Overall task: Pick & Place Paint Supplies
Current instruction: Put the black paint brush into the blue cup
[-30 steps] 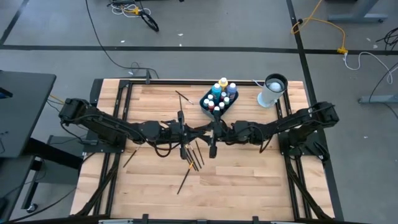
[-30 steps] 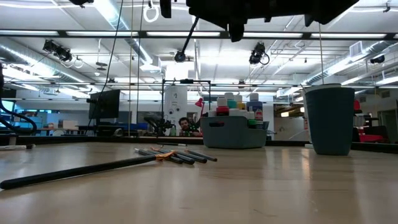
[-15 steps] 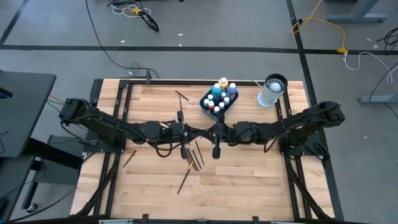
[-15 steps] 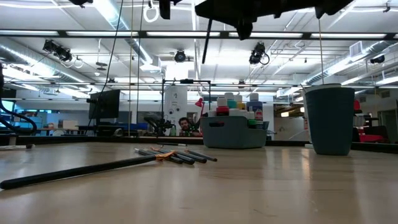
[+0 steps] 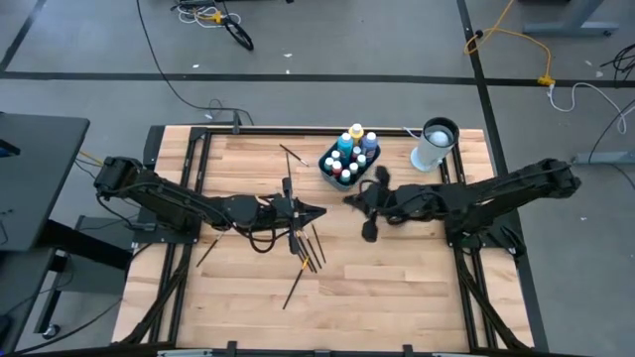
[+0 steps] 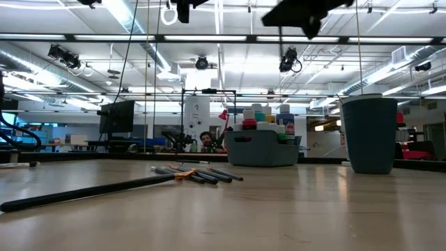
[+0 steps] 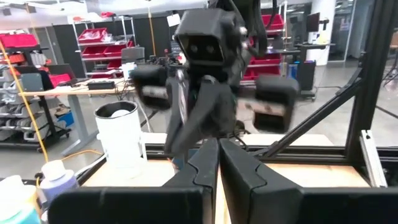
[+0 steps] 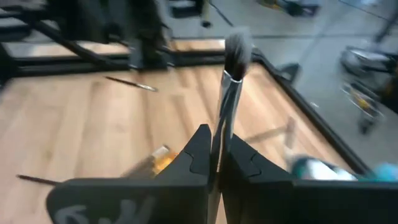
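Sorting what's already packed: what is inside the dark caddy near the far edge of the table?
The caddy holds small paint bottles standing upright: blue, teal, yellow and red ones with white caps. Its floor beneath them is covered.

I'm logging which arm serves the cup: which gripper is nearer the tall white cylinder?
The right. The right gripper, shut on a brush, hangs beside the bottle tray, toward the white cylinder. The left gripper is farther away, mid-table.

Bottles in bin (image 5: 349, 159) (rear centre), cup (image 5: 434, 145) right, loose brushes (image 5: 309, 248) in front
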Controlling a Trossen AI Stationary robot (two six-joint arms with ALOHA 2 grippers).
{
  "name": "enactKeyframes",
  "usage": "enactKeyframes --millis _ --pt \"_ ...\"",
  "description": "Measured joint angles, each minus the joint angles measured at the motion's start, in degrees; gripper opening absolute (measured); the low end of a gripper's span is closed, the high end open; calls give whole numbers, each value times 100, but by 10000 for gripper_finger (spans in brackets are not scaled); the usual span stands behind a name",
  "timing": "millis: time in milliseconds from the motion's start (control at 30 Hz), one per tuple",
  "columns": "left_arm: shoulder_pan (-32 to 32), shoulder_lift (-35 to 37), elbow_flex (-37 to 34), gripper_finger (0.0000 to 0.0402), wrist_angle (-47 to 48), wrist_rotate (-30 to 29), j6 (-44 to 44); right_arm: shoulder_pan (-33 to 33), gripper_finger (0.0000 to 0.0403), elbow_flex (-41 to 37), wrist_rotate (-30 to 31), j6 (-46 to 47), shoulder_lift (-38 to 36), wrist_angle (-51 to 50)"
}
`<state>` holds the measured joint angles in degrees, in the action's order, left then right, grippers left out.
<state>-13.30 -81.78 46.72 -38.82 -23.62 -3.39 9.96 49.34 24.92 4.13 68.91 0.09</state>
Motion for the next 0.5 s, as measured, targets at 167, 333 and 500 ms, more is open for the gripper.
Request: enactKeyframes --millis 167,333,500 --pt "0 0 2 25 71 -188 14 7 12 0 632 587 -797 -1273" --pt "0 0 2 25 108 -245 15 131 12 -470 1113 1024 -1466 -1707" --pt "0 0 4 25 325 -244 230 119 11 -1183 1284 1175 -2033 -1726"
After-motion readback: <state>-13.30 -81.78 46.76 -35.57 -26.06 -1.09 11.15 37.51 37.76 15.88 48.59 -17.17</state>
